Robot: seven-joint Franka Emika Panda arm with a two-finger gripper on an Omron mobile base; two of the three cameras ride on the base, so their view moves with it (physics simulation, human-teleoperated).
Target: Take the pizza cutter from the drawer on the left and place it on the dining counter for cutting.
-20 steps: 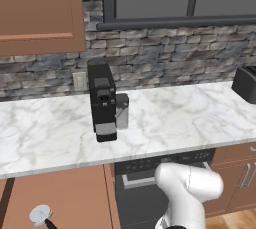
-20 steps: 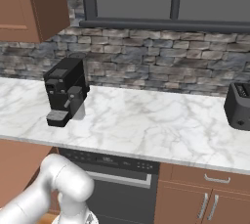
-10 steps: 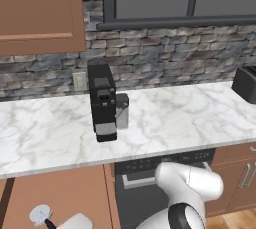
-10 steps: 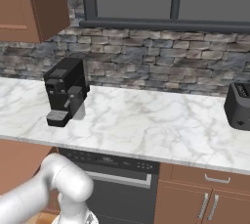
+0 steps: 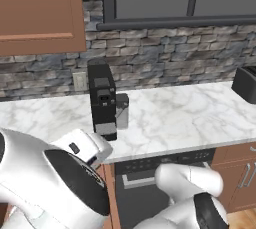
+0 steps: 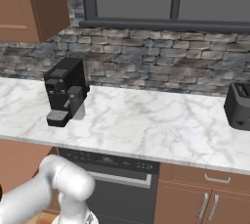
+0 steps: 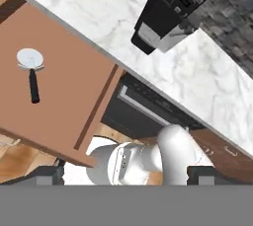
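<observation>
Lying flat inside the open reddish-brown wood drawer (image 7: 74, 96), the small pizza cutter (image 7: 31, 72) with its round pale silver wheel and short black handle rests near one end; in the hand view its long axis runs roughly up-down, wheel uppermost; the two-finger gripper's (image 7: 126, 174) dark tips stand wide apart, holding nothing; a black coffee machine (image 5: 103, 99) sits on the white marble worktop (image 6: 146, 125).
</observation>
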